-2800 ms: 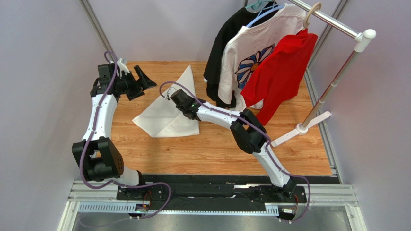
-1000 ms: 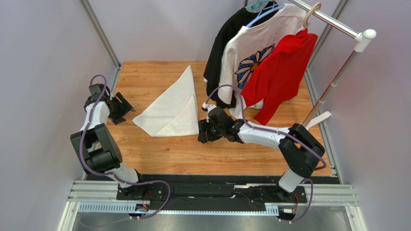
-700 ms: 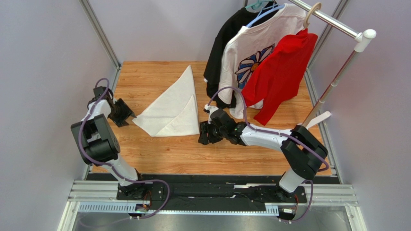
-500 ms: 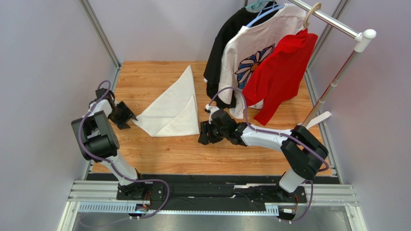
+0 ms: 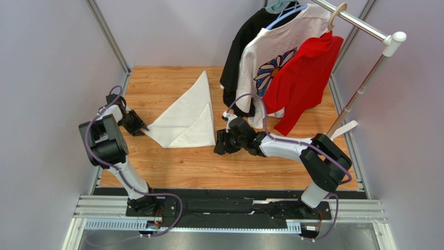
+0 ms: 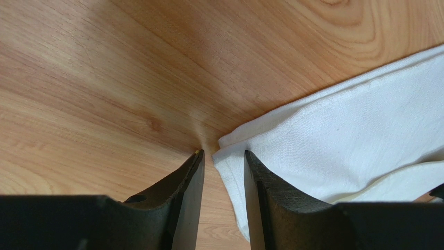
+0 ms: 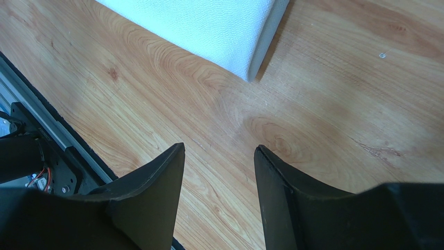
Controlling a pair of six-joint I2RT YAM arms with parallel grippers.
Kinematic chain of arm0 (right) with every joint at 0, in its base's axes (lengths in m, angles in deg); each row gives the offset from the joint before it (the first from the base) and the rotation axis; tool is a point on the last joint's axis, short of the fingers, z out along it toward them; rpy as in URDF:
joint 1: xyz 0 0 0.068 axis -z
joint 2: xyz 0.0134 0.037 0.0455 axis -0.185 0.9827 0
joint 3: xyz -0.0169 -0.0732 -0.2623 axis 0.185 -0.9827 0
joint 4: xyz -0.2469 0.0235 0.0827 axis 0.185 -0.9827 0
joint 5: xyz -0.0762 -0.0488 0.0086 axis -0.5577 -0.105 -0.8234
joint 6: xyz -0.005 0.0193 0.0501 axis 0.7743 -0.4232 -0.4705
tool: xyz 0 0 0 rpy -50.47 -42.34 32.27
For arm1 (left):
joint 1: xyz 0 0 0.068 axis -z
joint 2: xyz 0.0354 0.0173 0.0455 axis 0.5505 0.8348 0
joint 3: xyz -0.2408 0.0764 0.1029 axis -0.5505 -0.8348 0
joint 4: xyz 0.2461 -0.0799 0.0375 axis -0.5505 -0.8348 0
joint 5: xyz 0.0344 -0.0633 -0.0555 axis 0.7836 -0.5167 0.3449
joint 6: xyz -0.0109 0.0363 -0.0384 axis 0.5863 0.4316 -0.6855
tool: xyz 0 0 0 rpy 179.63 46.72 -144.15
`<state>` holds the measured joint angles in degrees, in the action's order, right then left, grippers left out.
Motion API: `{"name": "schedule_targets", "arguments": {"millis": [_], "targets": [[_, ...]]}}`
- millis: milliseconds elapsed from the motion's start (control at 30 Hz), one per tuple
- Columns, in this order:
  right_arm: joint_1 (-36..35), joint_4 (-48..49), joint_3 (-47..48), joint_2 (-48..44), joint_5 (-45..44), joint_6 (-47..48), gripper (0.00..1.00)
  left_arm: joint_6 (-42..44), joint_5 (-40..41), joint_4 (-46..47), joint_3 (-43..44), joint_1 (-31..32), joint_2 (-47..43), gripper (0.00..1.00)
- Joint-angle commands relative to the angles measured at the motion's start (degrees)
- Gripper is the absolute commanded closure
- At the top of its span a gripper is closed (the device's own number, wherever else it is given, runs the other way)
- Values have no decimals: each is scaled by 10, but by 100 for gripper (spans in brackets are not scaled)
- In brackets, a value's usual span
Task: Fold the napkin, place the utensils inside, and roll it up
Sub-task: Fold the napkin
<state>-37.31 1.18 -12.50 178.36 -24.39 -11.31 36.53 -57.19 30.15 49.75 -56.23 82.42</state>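
Napkin (image 5: 185, 117) lies on the bench (image 5: 177, 166) as a folded triangle, its long point toward the far side. Folding looks to be the step in hand, with filling and rolling not yet done. Left pincer (image 6: 223, 154) sits low at the cloth's left corner, jaws narrowly apart with the corner's tip between them, not visibly clamped. Right pincer (image 7: 219, 148) hovers over bare wood just short of the near right corner, jaws apart and empty. Next, I judge, the left must pinch both layers cleanly before lifting.
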Motion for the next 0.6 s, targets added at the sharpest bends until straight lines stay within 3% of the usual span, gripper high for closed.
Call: {"name": "schedule_targets", "arguments": {"millis": [0, 133, 200, 233, 300, 333, 567], "targets": [[3, 29, 16, 7, 2, -8, 45, 15, -14, 7, 24, 4, 7, 58], [4, 31, 18, 18, 0, -9, 45, 22, -15, 8, 33, 13, 11, 59], [6, 33, 20, 22, 0, -11, 45, 29, -15, 9, 41, 16, 16, 67], [6, 34, 21, 24, 1, -12, 45, 30, -15, 9, 43, 17, 19, 72], [9, 34, 25, 25, 3, -14, 45, 32, -18, 7, 54, 16, 27, 96], [11, 36, 25, 24, 4, -16, 45, 33, -18, 3, 60, 17, 31, 100], [22, 51, 45, 39, 2, -62, 45, 43, -13, -17, 119, 17, 63, 100]]}}
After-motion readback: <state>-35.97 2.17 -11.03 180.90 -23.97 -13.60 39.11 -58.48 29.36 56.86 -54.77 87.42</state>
